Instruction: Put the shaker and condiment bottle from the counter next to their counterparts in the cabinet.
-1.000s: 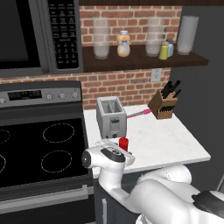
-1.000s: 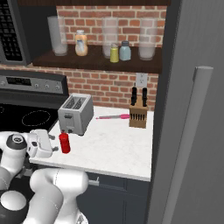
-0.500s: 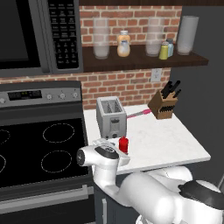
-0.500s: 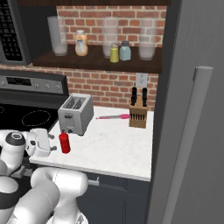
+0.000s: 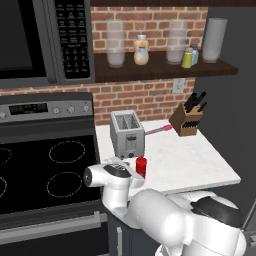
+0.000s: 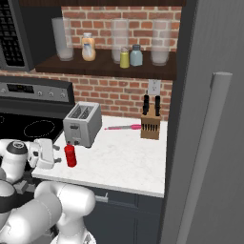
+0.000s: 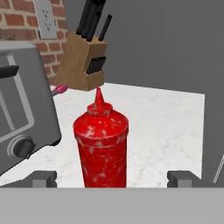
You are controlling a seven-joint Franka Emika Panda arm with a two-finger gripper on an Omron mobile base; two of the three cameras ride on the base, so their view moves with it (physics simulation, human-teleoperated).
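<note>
Low in the hand view's centre on the counter (image 7: 157, 131), the condiment bottle (image 7: 101, 146) looks light, stiff and slick, best pinched mid-body by the wide-open, empty gripper (image 7: 111, 178).

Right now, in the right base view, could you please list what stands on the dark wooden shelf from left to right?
Tall clear glass jar → peach-orange bottle with white cap → tall clear glass jar → small yellow-green shaker → pale blue shaker → tall clear glass jar on the right.

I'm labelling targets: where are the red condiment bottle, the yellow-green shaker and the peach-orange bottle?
condiment bottle (image 7: 101, 148), hand view, middle of its body.
shaker (image 6: 124, 59), right base view, middle of its body.
peach-orange bottle (image 5: 141, 52), left base view, middle of its body.
</note>
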